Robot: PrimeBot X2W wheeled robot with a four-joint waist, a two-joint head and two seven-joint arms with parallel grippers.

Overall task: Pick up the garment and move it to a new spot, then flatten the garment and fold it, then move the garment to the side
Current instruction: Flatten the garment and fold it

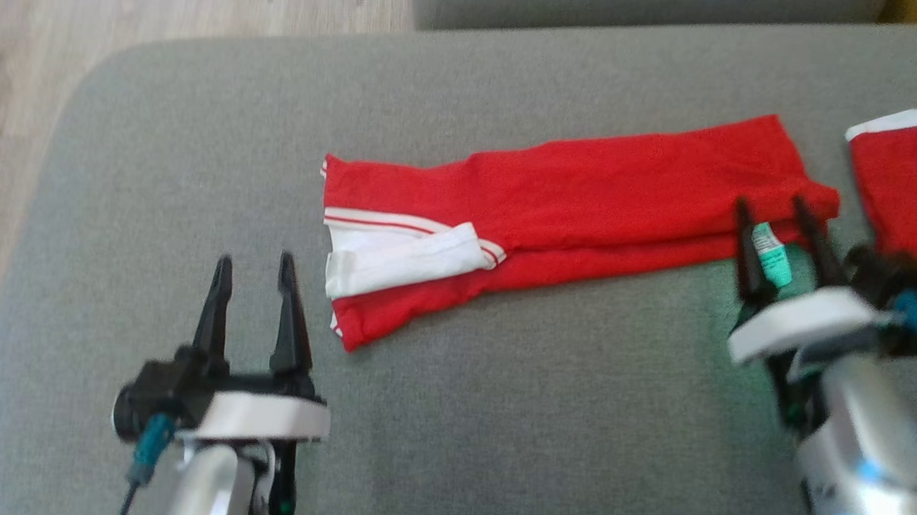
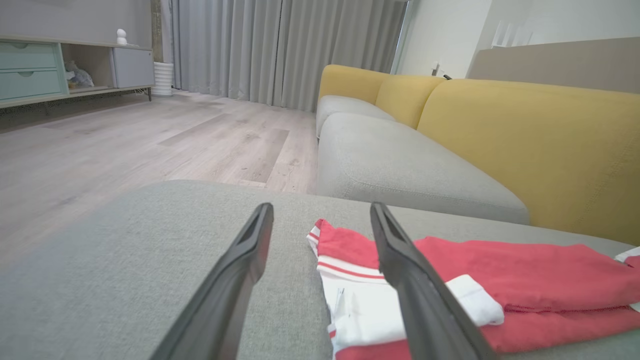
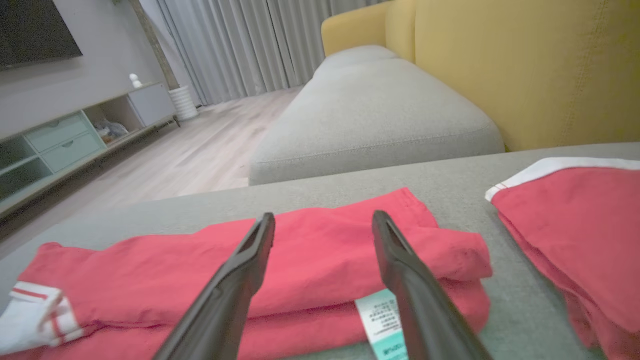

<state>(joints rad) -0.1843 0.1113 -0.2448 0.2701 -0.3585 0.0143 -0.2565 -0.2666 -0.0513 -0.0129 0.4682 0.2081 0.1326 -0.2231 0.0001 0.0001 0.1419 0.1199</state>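
one: two grippers, both with fingers spread wide and nothing between them, yes?

two: yes. the left gripper (image 1: pixel 253 259) hangs over bare grey cushion (image 1: pixel 190 145), fingers parted, close to the left end of the garment (image 1: pixel 580 198) but apart from it. in its own wrist view the left gripper (image 2: pixel 321 207) points across that end, with one finger crossing in front of the cloth.

one: and the right one?

two: the right gripper (image 1: pixel 771 203) is just as wide, its tips over the near right corner of the garment. the care label (image 1: pixel 770 253), white and teal, shows between the two fingers. from the wrist, the right gripper (image 3: pixel 324 216) looks down on stacked red layers with the care label (image 3: pixel 385 320) poking out of the near edge. whether the tips touch the cloth, i cannot tell.

one: how does the garment lie?

two: folded into a long red strip across the middle of the cushion, left to right. a white sleeve (image 1: pixel 404 260) with red stripes lies on top at its left end.

one: anything beside it?

two: a second red piece (image 1: pixel 900 184) with a white band, off to the right, apart from the strip. wooden floor (image 1: pixel 2 92) shows past the cushion's left edge, and a yellow backrest (image 2: pixel 525 140) rises behind.
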